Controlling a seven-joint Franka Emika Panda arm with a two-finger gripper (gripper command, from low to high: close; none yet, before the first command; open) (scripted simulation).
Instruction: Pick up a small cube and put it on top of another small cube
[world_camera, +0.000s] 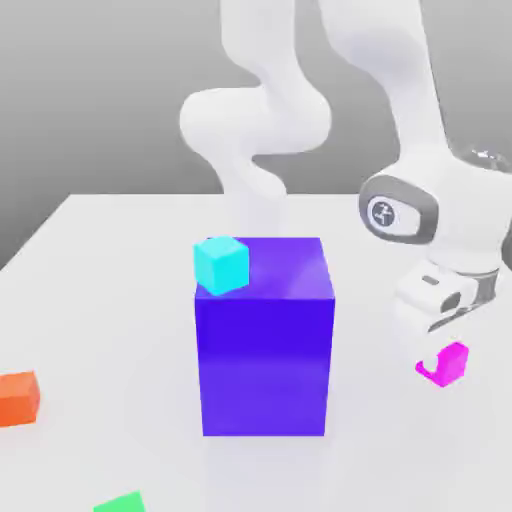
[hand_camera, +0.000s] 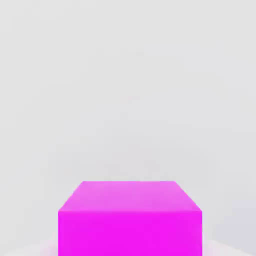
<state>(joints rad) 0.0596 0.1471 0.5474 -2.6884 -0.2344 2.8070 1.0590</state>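
The small magenta-pink cube (world_camera: 448, 364) is at the exterior view's right, directly under my gripper (world_camera: 440, 345), which hangs straight down from the white hand. Part of the cube's near-left side is covered by the hand. In the hand view the same cube (hand_camera: 130, 220) looks large and close, seen against the pale table. A cyan cube (world_camera: 221, 264) rests on the top left corner of the big blue-violet block (world_camera: 265, 350).
The big block stands mid-table, to the left of my gripper in the exterior view. An orange cube (world_camera: 18, 397) lies at the far left. A green cube (world_camera: 122, 502) is at the front edge. The white table (world_camera: 100, 300) extends all round.
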